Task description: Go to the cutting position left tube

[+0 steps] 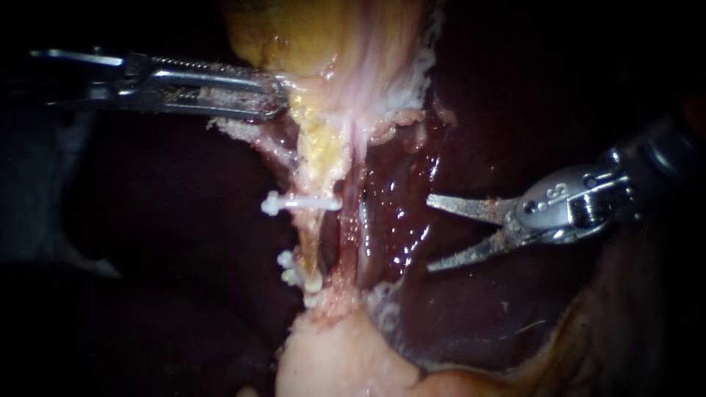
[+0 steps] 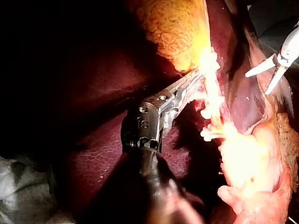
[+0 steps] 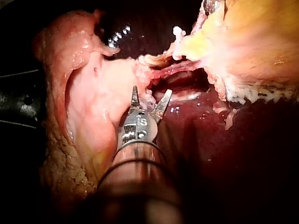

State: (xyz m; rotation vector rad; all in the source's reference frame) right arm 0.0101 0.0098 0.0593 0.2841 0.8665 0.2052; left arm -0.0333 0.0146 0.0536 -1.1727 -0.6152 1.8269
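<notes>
My left instrument [image 1: 276, 103] has its jaws clamped on the narrow end of the yellowish, pale-fringed gallbladder [image 1: 323, 44]. I judge it is drawing that end aside so the strands below stand taut, clear of the dark red, glossy liver [image 1: 471, 309]. The thin, pale left tube [image 1: 316, 242] carries white plastic clips [image 1: 301, 202] above and below a bare stretch. My right instrument [image 1: 429, 234] hangs well apart over the liver. Its two slim blades are spread wide, hold nothing, and point toward that bare stretch, ready to straddle it.
</notes>
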